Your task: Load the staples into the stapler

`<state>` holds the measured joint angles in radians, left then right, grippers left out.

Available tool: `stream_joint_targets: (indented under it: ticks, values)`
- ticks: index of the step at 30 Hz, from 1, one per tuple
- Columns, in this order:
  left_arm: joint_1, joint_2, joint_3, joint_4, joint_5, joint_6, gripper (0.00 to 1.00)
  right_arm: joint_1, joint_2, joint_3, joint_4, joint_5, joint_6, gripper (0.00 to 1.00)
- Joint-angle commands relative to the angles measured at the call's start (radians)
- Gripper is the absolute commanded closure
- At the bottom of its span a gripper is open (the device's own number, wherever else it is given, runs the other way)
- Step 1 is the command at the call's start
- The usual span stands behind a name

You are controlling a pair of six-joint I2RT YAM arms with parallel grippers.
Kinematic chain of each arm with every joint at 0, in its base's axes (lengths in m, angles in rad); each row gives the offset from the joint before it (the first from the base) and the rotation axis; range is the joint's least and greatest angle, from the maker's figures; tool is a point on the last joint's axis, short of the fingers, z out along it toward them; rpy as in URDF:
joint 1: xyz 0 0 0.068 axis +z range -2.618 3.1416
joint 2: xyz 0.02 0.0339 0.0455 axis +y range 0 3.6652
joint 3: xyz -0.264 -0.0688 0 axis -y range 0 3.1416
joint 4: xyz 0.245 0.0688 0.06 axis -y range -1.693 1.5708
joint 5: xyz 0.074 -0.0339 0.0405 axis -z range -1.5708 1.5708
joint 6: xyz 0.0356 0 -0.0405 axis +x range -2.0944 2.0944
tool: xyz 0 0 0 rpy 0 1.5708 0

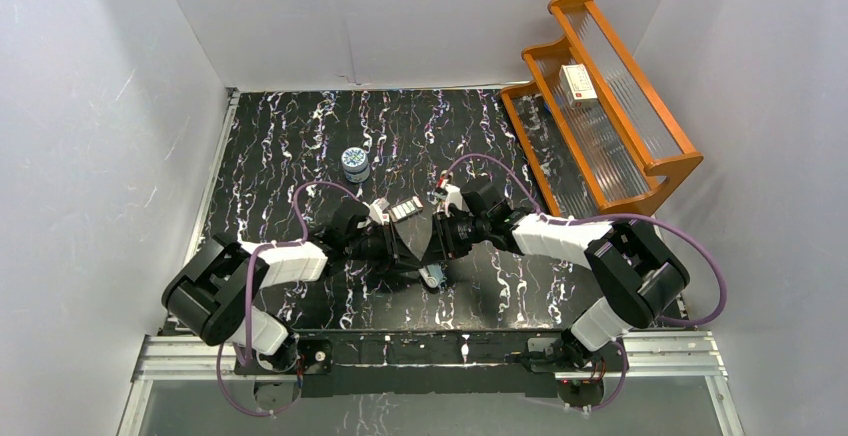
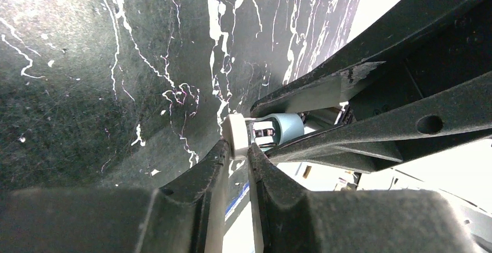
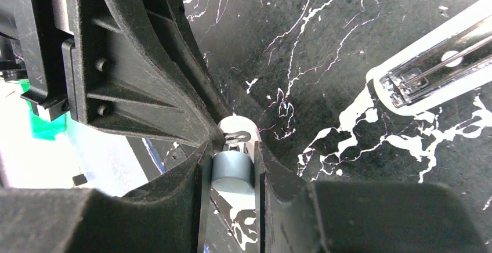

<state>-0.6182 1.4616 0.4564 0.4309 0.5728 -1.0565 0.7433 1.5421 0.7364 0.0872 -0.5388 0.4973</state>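
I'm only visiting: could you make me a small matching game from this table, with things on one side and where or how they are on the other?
Things:
1. round tin
2. white box
3. wooden rack
4. cream stapler

Descriptions:
A. on a rack shelf
B. lying open, metal rail showing
C. orange-brown, at the table's far right
D. blue-and-white, standing on the table

Pairs: 1-D, 2-A, 3-C, 4-B
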Motion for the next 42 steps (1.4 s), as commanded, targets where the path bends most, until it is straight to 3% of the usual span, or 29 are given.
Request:
stream_joint_targets:
  ticks: [1, 9, 14, 17, 21, 26, 32, 42]
  values:
    - [-0.002, -0.018, 0.017, 0.008, 0.040, 0.036, 0.84, 0.020, -0.018, 0.022, 0.059, -0.077, -0.022, 0.80]
    - [-0.002, -0.003, 0.070, -0.142, 0.051, 0.085, 0.92, 0.037, -0.004, 0.060, 0.025, -0.074, -0.066, 0.80]
    - [-0.003, 0.019, 0.087, -0.146, 0.073, 0.087, 0.83, 0.049, 0.004, 0.075, 0.018, -0.068, -0.081, 0.80]
    - [-0.003, 0.033, 0.092, -0.146, 0.081, 0.086, 0.83, 0.056, 0.004, 0.080, 0.019, -0.063, -0.089, 0.81]
    - [-0.003, 0.041, 0.097, -0.150, 0.091, 0.097, 1.00, 0.057, -0.011, 0.073, 0.003, -0.036, -0.101, 0.81]
    - [-0.003, 0.017, 0.094, -0.176, 0.073, 0.127, 1.00, 0.057, -0.080, 0.038, -0.036, 0.041, -0.127, 0.80]
    - [-0.001, -0.030, 0.093, -0.207, 0.021, 0.129, 1.00, 0.055, -0.184, -0.017, -0.099, 0.120, -0.140, 0.72]
    - [0.011, -0.067, 0.122, -0.244, -0.002, 0.126, 1.00, 0.054, -0.289, -0.071, -0.163, 0.239, -0.114, 0.72]
